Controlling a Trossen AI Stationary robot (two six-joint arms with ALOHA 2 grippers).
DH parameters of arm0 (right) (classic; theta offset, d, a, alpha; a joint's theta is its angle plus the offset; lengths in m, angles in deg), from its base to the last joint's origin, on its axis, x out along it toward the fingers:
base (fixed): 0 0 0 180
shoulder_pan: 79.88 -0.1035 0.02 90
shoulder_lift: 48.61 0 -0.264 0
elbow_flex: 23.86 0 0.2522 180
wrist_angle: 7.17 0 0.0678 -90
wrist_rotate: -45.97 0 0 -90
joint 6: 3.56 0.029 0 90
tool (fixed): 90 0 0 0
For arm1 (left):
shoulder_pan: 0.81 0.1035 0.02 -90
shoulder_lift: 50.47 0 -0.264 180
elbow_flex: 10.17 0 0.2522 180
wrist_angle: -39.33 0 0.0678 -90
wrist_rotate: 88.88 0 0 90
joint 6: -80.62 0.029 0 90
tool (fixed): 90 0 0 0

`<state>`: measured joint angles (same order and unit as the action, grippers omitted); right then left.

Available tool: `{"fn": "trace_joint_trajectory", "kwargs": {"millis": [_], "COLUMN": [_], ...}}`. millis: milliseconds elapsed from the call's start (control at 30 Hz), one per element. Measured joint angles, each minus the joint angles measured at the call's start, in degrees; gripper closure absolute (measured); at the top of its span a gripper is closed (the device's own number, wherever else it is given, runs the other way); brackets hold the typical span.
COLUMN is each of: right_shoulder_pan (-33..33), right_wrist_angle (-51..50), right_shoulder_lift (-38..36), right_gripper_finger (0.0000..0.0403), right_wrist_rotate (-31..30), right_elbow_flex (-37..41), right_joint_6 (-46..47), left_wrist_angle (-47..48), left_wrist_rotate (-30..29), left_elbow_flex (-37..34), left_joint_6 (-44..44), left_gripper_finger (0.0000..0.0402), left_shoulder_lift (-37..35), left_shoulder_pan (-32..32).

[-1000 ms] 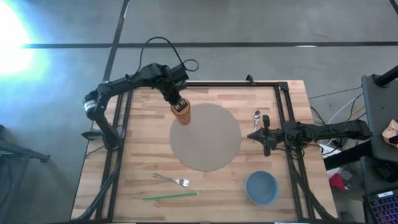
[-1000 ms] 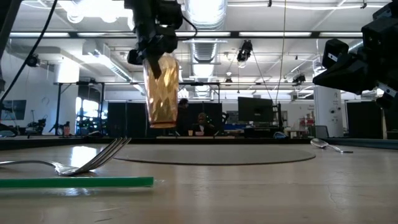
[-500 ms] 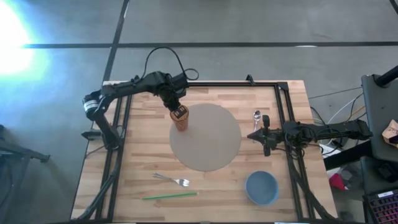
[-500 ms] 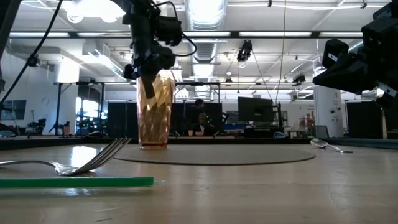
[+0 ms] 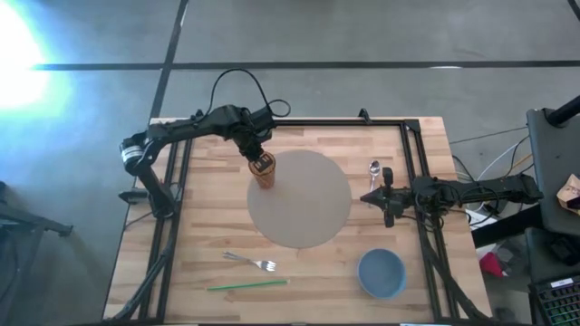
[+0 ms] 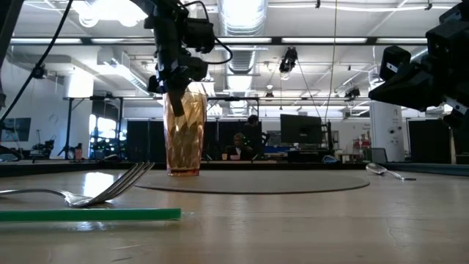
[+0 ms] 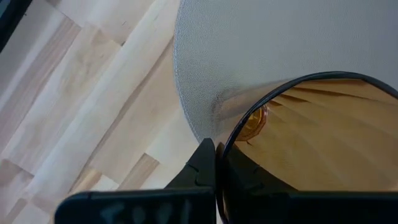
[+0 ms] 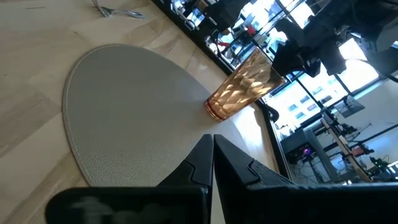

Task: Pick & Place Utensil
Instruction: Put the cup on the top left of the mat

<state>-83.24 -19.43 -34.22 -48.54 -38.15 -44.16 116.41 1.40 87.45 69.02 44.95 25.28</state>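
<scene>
The left gripper (image 5: 256, 154) is seen clamped on the rim of an amber faceted glass (image 5: 263, 171), one dark finger (image 7: 200, 163) outside the wall in the left wrist view. The glass (image 6: 184, 130) is stood upright at the far-left edge of a round grey placemat (image 5: 304, 204), its base resting on the mat's rim; its ribbed, translucent wall tapers slightly toward the foot. The mat (image 7: 261, 50) is shown with a fine grainy texture, laid on a pale wooden table (image 5: 199, 231) of butcher-block strips.

The right gripper (image 5: 373, 196) is held above the table just off the mat's right edge, its fingers pressed together with nothing between them in the right wrist view.

The metal fork (image 5: 251, 262) is found on the bare wood near the front of the table, below the mat's left side, lying flat with its long axis nearly across the table and its tines pointing right. In the low view its tines (image 6: 124, 183) curve upward. Just in front of it a green straw (image 5: 246, 284) lies almost parallel. A shiny spoon (image 5: 373, 169) lies near the right gripper, bowl toward the far edge. A round blue bowl (image 5: 381, 273) is set at the front right.
</scene>
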Motion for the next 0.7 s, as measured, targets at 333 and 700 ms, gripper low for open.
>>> {"fn": "trace_joint_trajectory", "kwargs": {"millis": [333, 700], "right_shoulder_pan": [0.0, -0.01], "right_wrist_angle": [0.0, 0.0], "right_shoulder_lift": [0.0, 0.01], "right_gripper_finger": [0.0394, 0.0394], "right_wrist_rotate": [0.02, 0.02], "right_elbow_flex": [0.0, -0.01], "right_joint_6": [0.07, 0.08], "left_wrist_angle": [0.02, 0.17], "left_wrist_rotate": [-0.65, -0.52], "left_elbow_flex": [-0.11, -0.22], "left_joint_6": [0.03, -0.04], "left_gripper_finger": [0.0396, 0.0359], "left_shoulder_lift": [-0.11, -0.13], "left_shoulder_pan": [-0.84, -1.1]}}
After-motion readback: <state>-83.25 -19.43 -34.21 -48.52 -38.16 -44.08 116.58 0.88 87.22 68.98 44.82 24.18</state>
